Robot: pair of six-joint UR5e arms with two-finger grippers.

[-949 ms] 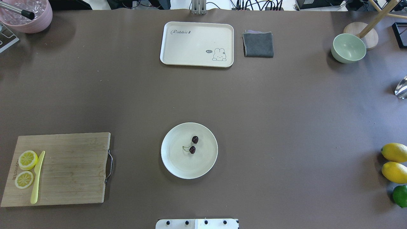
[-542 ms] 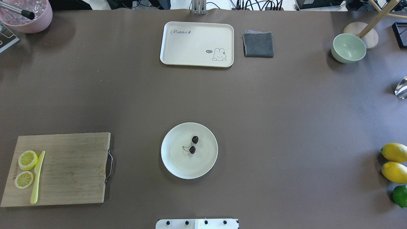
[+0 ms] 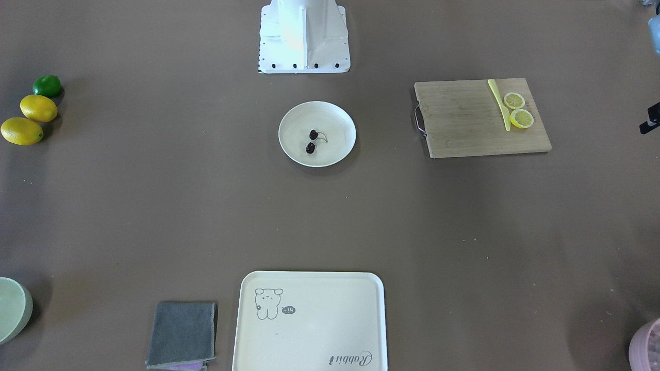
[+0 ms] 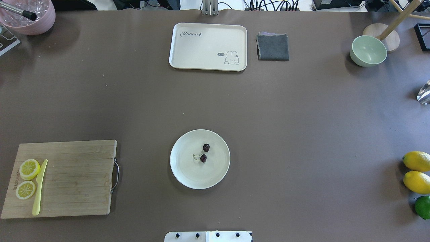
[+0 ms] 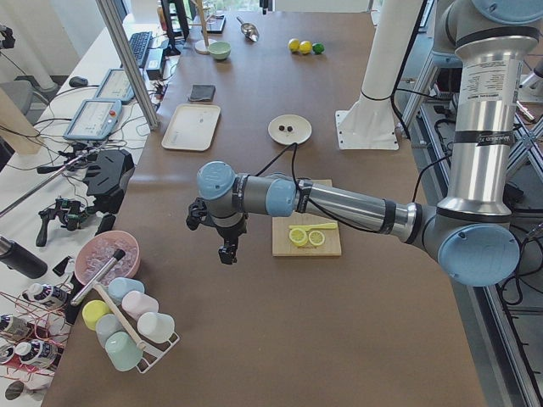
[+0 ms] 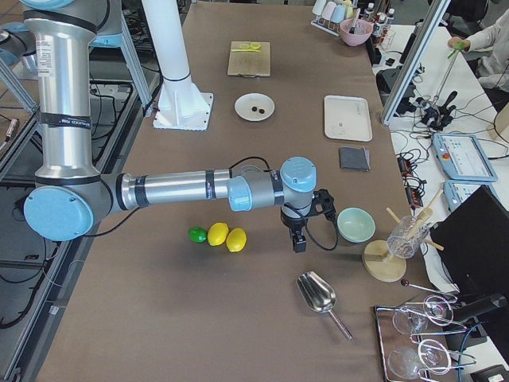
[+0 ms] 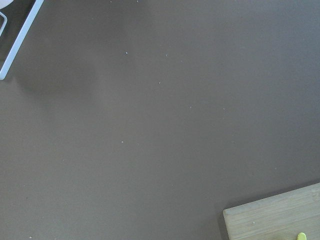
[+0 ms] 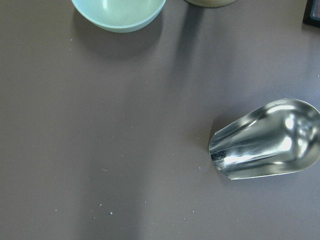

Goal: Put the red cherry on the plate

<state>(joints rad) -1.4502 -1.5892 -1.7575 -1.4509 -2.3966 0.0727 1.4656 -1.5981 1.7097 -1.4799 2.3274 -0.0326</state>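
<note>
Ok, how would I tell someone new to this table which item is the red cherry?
Find the white robot base at the bottom edge of the overhead view; the round cream plate sits just ahead of it. The red cherry lies on that plate: two tiny near-black fruits joined by a thin greenish stem, far smaller and darker than the lemons.

Both arms are stretching out level to opposite sides. The left gripper (image 5: 227, 252) and right gripper (image 6: 299, 242) are pointing straight down, their opening unreadable.
</note>
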